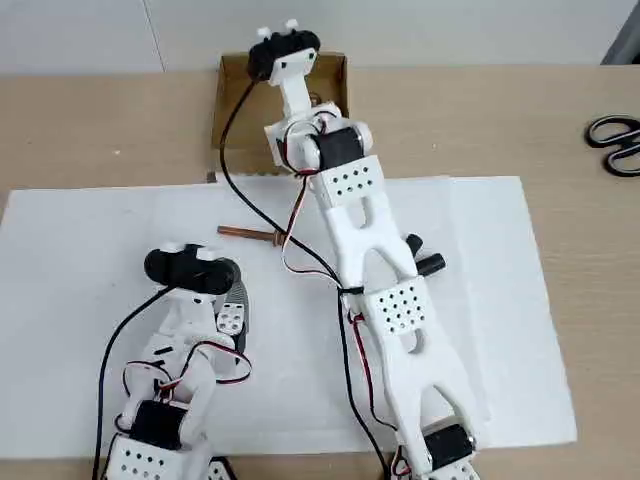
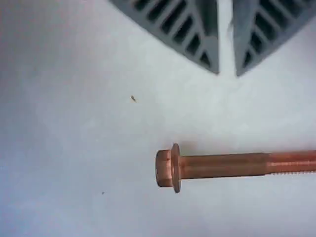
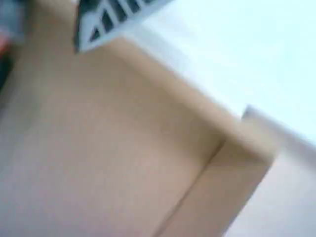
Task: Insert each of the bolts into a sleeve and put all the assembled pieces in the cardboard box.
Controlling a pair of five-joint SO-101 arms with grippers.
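Observation:
A copper bolt [image 1: 250, 233] lies flat on the white sheet [image 1: 90, 270], ahead of my left gripper [image 1: 232, 315]. In the left wrist view the bolt [image 2: 222, 165] rests with its flanged head toward the open sheet. My left gripper [image 2: 226, 54] hangs just short of it, shut, with only a slit between the grey fingertips and nothing held. My right gripper [image 1: 298, 100] hangs over the cardboard box [image 1: 232, 95] at the table's far edge. The right wrist view looks into the box [image 3: 98, 148], whose bare floor and corner show. Black sleeves [image 1: 428, 263] peek out beside the right arm.
The right arm stretches across the middle of the sheet, with its cables trailing over the bolt's flanged head. Black scissors [image 1: 615, 145] lie on the wooden table at the far right. The left edge of the sheet is bare.

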